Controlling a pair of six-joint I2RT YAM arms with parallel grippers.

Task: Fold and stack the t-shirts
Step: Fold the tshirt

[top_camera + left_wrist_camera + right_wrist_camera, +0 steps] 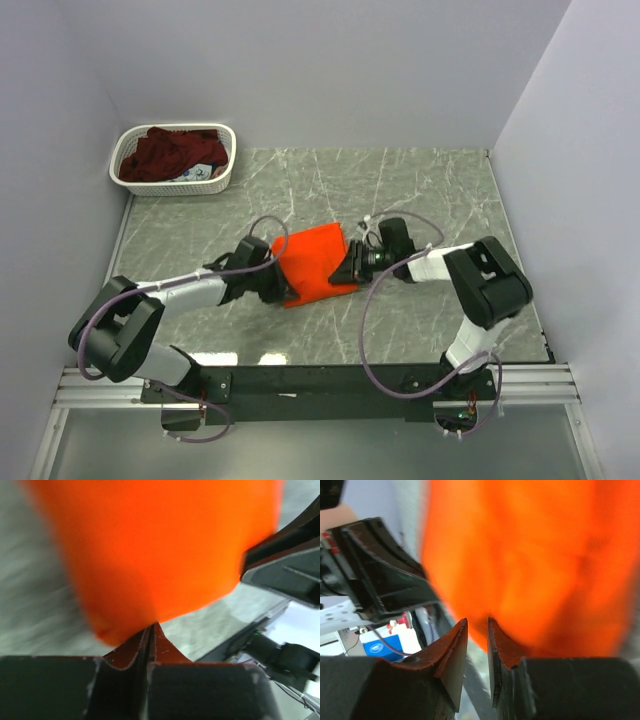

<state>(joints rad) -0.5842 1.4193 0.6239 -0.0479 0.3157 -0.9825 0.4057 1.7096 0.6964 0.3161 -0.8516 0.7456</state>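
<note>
T-shirts, two: orange t-shirt (318,262) between left gripper (282,288), jaws closed, and right gripper (346,271), slightly open; maroon t-shirt (165,155) in one basket (226,136)

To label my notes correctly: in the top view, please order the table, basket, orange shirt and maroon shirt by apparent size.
1. table
2. basket and orange shirt: they look about alike, and the shirt's edges are partly hidden, so I do not rank them
3. maroon shirt, bunched inside the basket
</note>
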